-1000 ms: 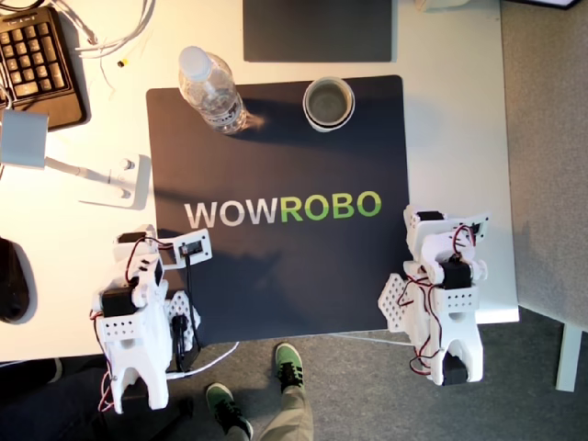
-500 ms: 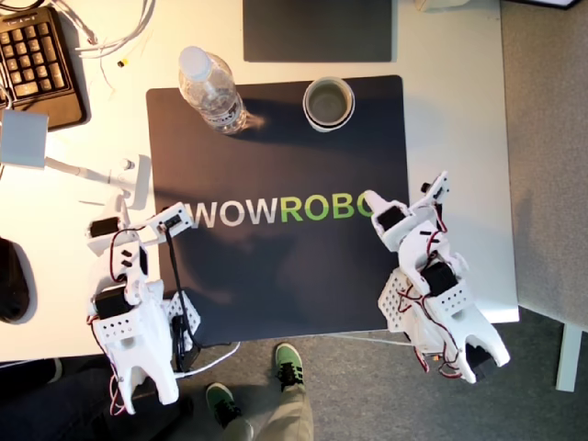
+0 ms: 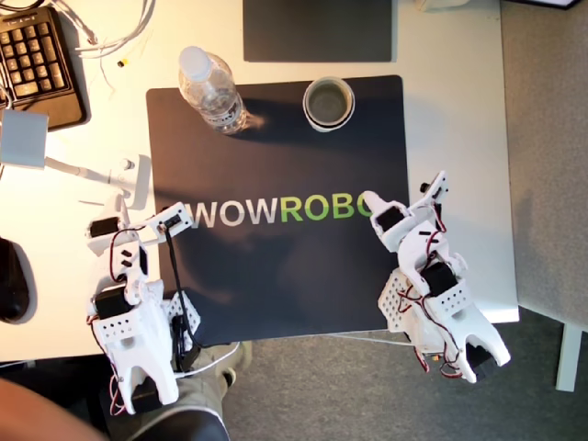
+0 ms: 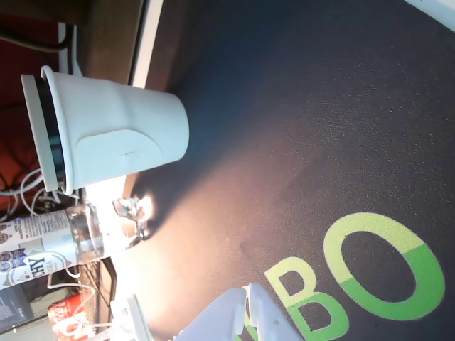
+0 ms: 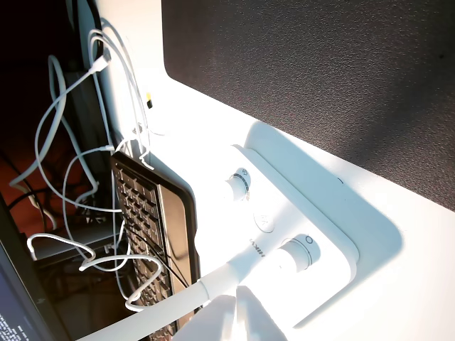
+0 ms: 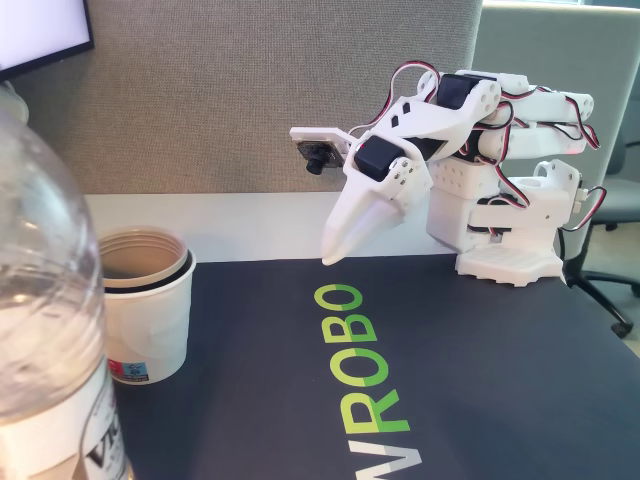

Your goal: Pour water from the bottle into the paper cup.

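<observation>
The clear ribbed bottle (image 3: 213,90) stands upright, white cap on, at the far corner of the black mat on the exterior view's left. Its water is too clear to make out. The white paper cup (image 3: 328,102) stands upright to its right on the mat's far edge. My second gripper (image 3: 369,200) hangs shut over the "BO" lettering, pointing at the cup (image 4: 114,131) with the bottle (image 4: 57,249) beyond it. It is well short of both. My first gripper (image 3: 108,216) is shut above the white table beside the mat, holding nothing. The other view shows the cup (image 6: 145,315) and the bottle (image 6: 45,330) up close.
A white two-knob device (image 3: 129,179) lies under my first gripper, with a keyboard (image 3: 37,60) and cables (image 5: 85,142) beyond it. A black mouse (image 3: 11,280) sits at the exterior view's left edge. A second dark pad (image 3: 317,28) lies behind the mat. A person's leg (image 3: 184,413) shows by the table's near edge.
Both arms lifted out of their folded rest and reached toward the mat a second ago, then held still. The person's shoes at the near edge gave way to a leg.
</observation>
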You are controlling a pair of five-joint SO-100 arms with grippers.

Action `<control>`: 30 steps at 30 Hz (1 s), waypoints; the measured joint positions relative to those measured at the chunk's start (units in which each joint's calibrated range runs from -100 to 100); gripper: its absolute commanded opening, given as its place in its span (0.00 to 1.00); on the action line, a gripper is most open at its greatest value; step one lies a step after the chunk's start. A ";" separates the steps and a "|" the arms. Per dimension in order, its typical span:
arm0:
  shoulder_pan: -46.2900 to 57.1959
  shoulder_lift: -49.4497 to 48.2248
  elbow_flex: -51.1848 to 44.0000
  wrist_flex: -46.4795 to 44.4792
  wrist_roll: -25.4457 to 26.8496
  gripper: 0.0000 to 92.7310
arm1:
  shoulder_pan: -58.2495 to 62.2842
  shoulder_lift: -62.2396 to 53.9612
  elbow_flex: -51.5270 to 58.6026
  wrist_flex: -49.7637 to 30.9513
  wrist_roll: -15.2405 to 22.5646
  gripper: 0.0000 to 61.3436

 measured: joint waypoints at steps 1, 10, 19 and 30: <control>0.00 0.00 0.00 0.00 0.00 0.00 | 0.00 0.00 0.00 0.00 0.00 0.00; -2.13 0.00 0.00 0.00 0.34 0.00 | 0.00 0.00 0.00 0.00 0.00 0.03; -4.17 2.87 0.00 -2.93 3.17 0.00 | 0.00 0.09 0.00 0.00 1.12 0.02; 10.57 48.52 -5.98 -44.53 25.59 0.00 | 1.00 39.22 -0.09 -41.44 17.78 0.00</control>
